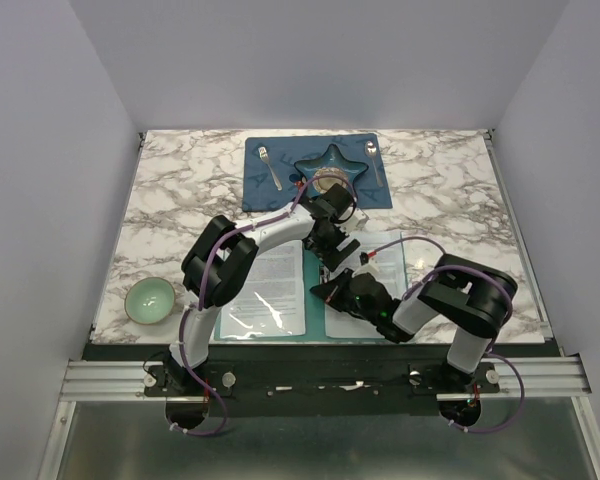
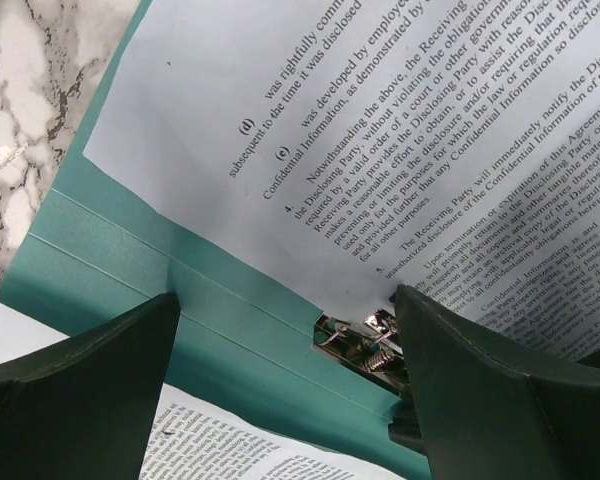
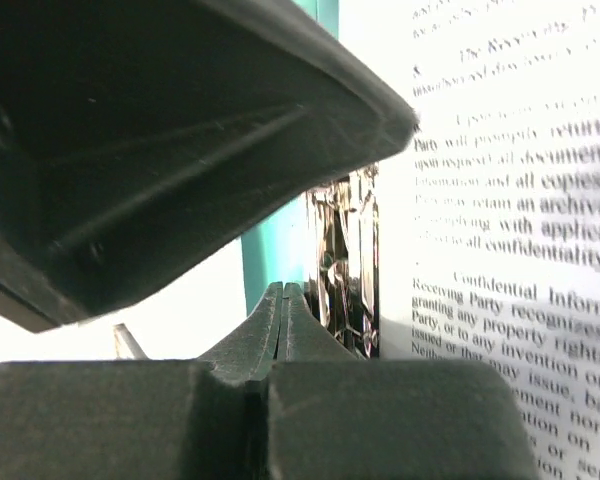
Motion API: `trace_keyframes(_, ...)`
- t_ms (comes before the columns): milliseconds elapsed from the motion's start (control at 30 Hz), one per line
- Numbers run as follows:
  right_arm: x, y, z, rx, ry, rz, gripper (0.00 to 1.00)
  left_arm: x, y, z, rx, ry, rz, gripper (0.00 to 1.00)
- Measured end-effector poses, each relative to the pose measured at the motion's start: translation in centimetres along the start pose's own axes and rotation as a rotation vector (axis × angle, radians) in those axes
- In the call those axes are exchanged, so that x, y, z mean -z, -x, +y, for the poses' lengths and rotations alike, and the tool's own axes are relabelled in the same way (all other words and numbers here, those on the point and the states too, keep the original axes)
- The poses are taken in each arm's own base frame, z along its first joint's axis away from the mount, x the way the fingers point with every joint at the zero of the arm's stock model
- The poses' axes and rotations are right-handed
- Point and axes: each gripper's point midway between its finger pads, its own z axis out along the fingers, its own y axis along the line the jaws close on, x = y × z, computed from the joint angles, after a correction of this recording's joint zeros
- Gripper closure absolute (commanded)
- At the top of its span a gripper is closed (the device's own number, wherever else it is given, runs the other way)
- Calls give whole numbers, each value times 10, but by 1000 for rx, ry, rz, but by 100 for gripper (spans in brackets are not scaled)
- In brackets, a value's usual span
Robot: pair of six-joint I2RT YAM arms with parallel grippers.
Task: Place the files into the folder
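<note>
The teal folder [image 1: 315, 322] lies open at the near middle of the marble table. One file [image 1: 270, 285] lies on its left half and another file [image 1: 380, 255] on its right half. In the left wrist view the folder [image 2: 180, 290] shows its silver clip [image 2: 365, 345] at the spine, with the edge of a printed sheet [image 2: 430, 130] lying over the clip. My left gripper [image 1: 332, 255] [image 2: 285, 300] is open and hovers astride the spine, its right finger beside the clip. My right gripper [image 1: 325, 292] [image 3: 285, 295] is shut, its tips right beside the clip [image 3: 345, 260].
A dark blue placemat [image 1: 270, 195] with a star dish [image 1: 330, 172], a fork and a spoon lies at the back. A pale green bowl [image 1: 150, 300] stands at the near left. The two grippers are close together over the folder's middle.
</note>
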Motion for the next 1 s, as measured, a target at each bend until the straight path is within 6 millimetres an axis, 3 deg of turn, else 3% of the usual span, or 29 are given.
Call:
trace_keyframes(233, 9, 3, 3, -5, 34, -10, 98, 2, -2, -2, 5, -11, 13, 4)
trace_keyframes(433, 8, 3, 4, 46, 27, -3, 91, 3, -3, -2, 10, -11, 17, 4)
trace_keyframes(600, 6, 3, 10, 99, 17, 12, 71, 4, -3, -2, 11, -11, 20, 4)
trace_keyframes(767, 3, 10, 23, 161, -1, 19, 57, 6, -7, -2, 21, -13, 42, 1)
trace_keyframes(1000, 1, 24, 55, 247, -46, 35, 54, 15, -13, 6, 48, -5, 65, 1)
